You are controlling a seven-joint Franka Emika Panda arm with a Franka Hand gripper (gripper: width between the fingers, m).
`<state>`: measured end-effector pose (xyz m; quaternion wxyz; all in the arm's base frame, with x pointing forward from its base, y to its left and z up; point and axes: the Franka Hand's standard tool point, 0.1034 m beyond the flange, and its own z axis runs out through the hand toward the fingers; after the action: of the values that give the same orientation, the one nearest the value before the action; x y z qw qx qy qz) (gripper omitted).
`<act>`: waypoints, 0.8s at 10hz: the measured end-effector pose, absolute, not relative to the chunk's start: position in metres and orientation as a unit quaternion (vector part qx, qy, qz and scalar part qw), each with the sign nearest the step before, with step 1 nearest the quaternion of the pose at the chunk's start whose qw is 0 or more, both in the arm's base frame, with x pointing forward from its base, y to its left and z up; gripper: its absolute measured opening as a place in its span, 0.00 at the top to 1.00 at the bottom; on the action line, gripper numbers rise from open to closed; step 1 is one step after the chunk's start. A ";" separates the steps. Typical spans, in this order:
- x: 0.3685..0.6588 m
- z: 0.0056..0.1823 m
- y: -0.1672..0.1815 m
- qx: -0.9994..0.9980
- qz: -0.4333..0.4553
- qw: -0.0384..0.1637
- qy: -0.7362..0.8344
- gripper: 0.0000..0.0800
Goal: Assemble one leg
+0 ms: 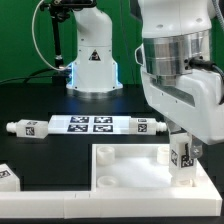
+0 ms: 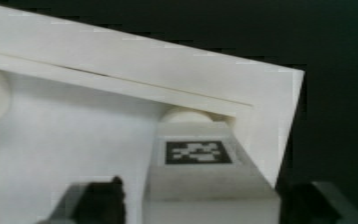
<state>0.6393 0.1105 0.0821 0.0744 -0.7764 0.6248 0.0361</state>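
A leg (image 1: 183, 154), a chunky white peg with a square marker tag, stands upright on the near right corner of the large white square panel (image 1: 125, 165). My gripper (image 1: 183, 150) is right over it, one finger on each side. In the wrist view the leg (image 2: 201, 150) sits between the two dark fingertips (image 2: 98, 203), with a narrow gap showing on each side. The gripper (image 2: 211, 205) looks open around the leg. The panel (image 2: 87, 115) fills only the left part of the view behind it.
Two more legs lie on the black table, one (image 1: 25, 127) at the exterior view's left and one (image 1: 150, 126) right of the marker board (image 1: 90, 124). Another tagged white part (image 1: 6, 177) sits at the left edge. The robot base (image 1: 92, 60) stands behind.
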 end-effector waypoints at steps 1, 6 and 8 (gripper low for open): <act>0.639 0.081 0.108 -0.836 0.025 0.074 0.543 0.30; 0.634 0.084 0.116 -0.941 0.003 0.062 0.331 0.19; 0.634 0.085 0.121 -0.980 -0.012 0.046 0.193 0.19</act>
<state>0.6342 0.1208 0.0853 0.0456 -0.9801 0.1930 -0.0123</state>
